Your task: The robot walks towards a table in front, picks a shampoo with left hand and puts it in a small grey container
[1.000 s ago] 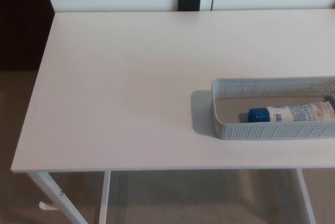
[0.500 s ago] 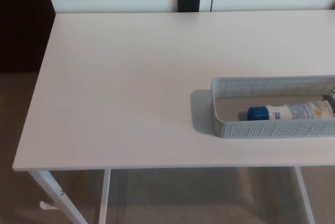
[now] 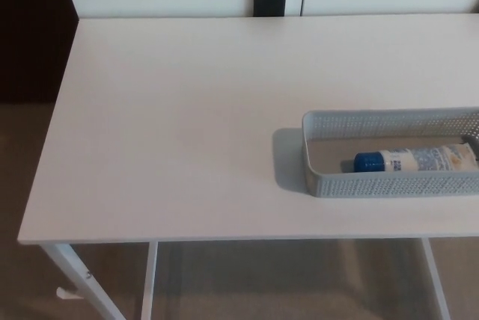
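Shampoo tube (image 3: pixel 419 160) is seen lying flat inside the grey perforated container (image 3: pixel 389 185), blue cap (image 3: pixel 367 161) toward 9 o'clock, at the table's (image 3: pixel 187 125) 4 o'clock. Left hand and right hand are not shown; fingers cannot be judged.

White shampoo tube with blue cap (image 3: pixel 415 160), lying in the grey perforated plastic container (image 3: pixel 389 184) at right — printed label blurred, nothing legible.

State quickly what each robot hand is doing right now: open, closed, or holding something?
Left robot hand: not in view, so its state cannot be told.
Right robot hand: not in view either; the shampoo tube lies in the grey container.
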You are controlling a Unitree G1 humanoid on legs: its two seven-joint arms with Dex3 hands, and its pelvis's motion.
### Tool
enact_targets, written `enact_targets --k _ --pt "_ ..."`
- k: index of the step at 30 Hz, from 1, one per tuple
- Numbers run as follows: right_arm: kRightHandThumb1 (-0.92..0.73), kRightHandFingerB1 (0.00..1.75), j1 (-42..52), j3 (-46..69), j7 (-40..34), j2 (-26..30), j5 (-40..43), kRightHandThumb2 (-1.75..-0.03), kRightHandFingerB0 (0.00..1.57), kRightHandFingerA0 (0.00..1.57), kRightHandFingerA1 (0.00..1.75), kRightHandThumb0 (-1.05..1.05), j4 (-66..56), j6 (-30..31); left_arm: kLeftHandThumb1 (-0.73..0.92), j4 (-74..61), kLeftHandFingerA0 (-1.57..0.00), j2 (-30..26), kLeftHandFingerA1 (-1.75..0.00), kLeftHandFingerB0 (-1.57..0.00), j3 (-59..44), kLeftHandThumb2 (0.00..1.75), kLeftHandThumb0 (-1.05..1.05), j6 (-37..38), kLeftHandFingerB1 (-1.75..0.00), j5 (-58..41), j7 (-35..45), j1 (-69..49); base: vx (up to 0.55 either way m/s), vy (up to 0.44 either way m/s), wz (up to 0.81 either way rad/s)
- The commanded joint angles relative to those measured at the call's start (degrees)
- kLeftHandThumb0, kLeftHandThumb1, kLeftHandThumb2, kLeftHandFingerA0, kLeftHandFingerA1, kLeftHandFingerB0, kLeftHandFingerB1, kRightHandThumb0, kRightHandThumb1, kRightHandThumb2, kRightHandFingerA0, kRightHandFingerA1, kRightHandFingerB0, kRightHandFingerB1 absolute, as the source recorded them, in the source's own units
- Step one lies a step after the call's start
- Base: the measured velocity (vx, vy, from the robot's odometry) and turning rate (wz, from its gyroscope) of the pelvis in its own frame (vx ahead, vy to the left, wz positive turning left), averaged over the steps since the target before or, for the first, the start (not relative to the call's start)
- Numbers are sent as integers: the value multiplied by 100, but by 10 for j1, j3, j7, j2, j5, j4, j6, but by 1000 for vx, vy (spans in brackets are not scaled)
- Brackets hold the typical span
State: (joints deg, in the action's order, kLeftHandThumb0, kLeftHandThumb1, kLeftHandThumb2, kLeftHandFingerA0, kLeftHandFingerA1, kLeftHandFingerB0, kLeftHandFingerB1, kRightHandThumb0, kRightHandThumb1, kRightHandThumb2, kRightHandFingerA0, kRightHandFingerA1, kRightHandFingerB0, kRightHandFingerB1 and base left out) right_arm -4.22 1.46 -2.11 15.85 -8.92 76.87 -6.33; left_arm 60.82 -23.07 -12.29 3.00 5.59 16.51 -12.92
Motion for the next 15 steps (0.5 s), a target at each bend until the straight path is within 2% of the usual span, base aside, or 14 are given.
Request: enact_targets --k 1,7,15 --pt "-72 42 13 -3 -6 6 -7 -61 58 78 51 -35 -1 -5 63 70 -73 -18 -99 -26 1 59 -32 106 -30 7 -82 15 0 0 0" --pt "-71 43 21 -4 -4 9 -9 -61 59 77 51 -33 1 -8 60 107 -80 -17 -99 -26 6 59 -32 121 -30 2 -89 17 0 0 0" --pt "-70 42 19 -3 -2 11 -9 -61 59 80 52 -34 2 -5 62 120 -74 -17 -86 -26 24 59 -31 143 -30 3 -99 20 0 0 0"
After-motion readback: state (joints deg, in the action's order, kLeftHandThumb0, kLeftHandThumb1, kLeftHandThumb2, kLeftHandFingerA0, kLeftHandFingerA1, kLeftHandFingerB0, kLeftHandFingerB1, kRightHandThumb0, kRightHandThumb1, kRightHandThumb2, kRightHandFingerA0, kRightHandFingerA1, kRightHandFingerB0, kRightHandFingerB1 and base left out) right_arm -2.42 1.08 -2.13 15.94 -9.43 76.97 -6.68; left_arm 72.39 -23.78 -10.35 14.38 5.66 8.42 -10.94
